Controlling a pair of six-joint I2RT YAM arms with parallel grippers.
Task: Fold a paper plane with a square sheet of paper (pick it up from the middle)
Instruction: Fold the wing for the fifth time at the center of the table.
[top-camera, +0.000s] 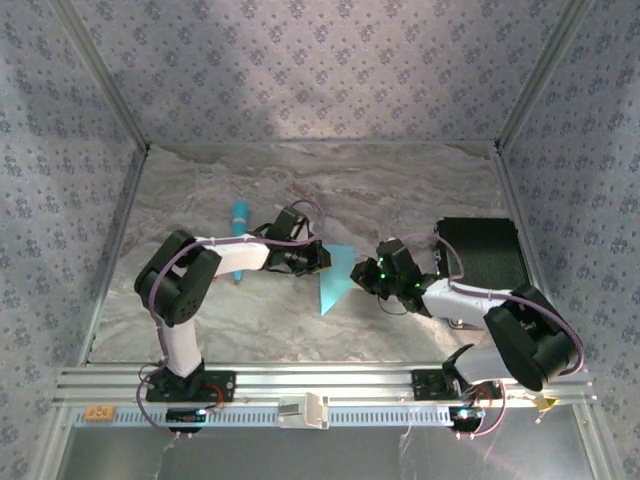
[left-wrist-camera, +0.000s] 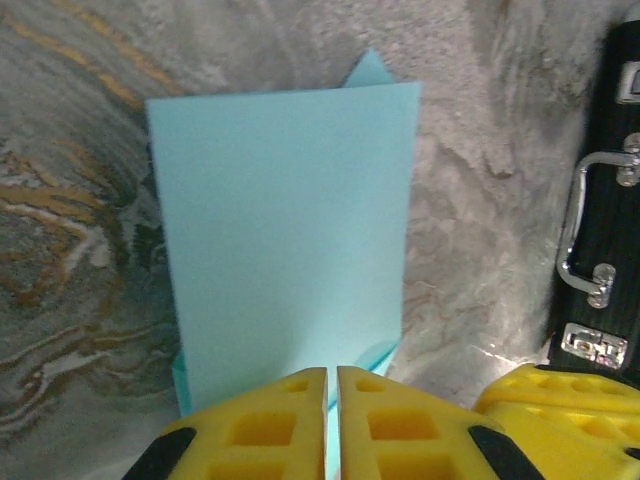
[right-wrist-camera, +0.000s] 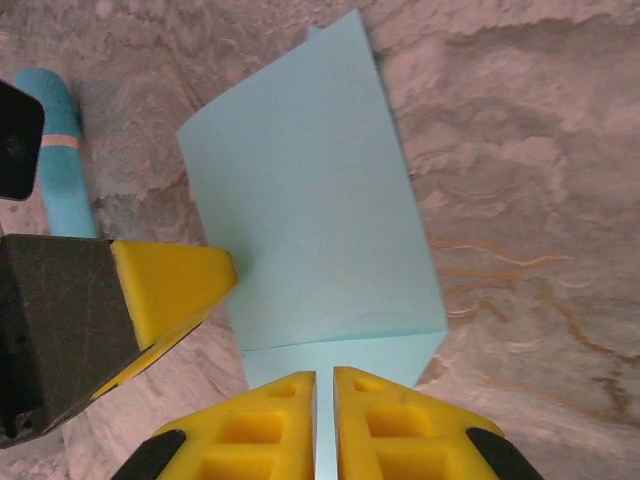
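**Top external view.** The square sheet of paper (top-camera: 333, 285), already folded to a narrower shape, sits on the marbled table (top-camera: 400, 190) between the two arms. From here it reads as a wedge, with its long axis running from the far side toward the near edge. The left gripper (top-camera: 318, 258) meets it from the left and the right gripper (top-camera: 360, 272) from the right, the two facing each other across the paper. Neither arm is clearly nearer. A turquoise stick (top-camera: 240, 235) lies left of the left gripper, and a black case (top-camera: 485, 250) lies to the right, both away from the paper.

**Left wrist view.** The left gripper's (left-wrist-camera: 332, 372) yellow fingers are closed to a thin slit with cyan showing inside it, which suggests a pinch on the near edge. The sheet (left-wrist-camera: 290, 230) extends straight away from the fingertips, and a corner of a lower layer shows beyond its far edge. One of the right gripper's fingers (left-wrist-camera: 560, 410) stands just beside it at lower right.

**Right wrist view.** The right gripper (right-wrist-camera: 325, 372) is likewise drawn nearly together on the opposite edge, with paper in the slit. How firmly it clamps cannot be told. The sheet (right-wrist-camera: 310, 200) runs away from the fingers, and a fold line crosses it close to the fingertips. A left finger (right-wrist-camera: 165, 285) stands at its left edge. The next crease probably depends on these opposed holds.
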